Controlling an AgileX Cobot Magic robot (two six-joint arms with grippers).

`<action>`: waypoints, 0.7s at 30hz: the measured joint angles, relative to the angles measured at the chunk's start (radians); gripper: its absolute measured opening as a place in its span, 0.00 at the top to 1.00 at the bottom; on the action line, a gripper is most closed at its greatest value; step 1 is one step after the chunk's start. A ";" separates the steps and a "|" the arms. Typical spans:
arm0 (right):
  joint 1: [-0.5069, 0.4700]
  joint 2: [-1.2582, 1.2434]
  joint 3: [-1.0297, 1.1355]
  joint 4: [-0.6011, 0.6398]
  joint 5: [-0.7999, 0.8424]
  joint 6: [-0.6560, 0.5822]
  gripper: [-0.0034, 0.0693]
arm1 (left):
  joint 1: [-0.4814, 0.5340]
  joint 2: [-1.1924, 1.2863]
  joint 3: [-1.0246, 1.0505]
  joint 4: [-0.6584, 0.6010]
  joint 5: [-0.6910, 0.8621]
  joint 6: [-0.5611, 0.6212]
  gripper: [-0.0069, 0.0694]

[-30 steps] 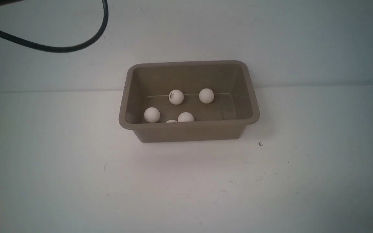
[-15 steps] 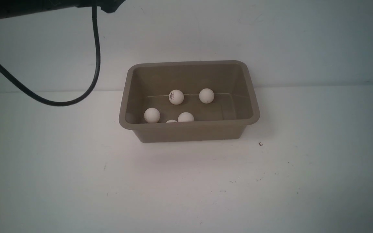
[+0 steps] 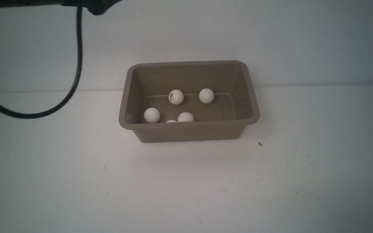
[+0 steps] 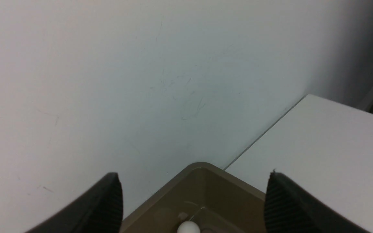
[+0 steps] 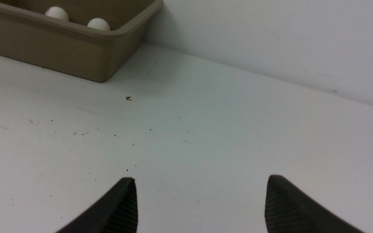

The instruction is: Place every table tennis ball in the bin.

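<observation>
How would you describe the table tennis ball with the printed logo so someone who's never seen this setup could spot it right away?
Find the taupe plastic bin standing on the white table against the wall. Five white balls lie inside; two sit along the far edge of the floor. The one you want is the left of that pair, and it alone shows a clear dark logo, while its neighbour looks nearly plain.

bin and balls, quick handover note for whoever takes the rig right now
Left gripper: open, empty, up above the bin's far corner.
Right gripper: open, empty, low over bare table to the right of the bin.
Bin: on the table against the back wall.
Balls: five inside the bin, two at the back, three near the front wall, the last mostly hidden by the rim.
Done: no ball shows on the table in any view.
Left: nothing visible; probably just park the arms.
</observation>
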 joint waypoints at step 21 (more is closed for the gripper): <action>0.000 0.000 0.000 0.000 0.000 0.000 0.29 | 0.000 -0.408 -0.003 0.972 0.325 -1.056 0.21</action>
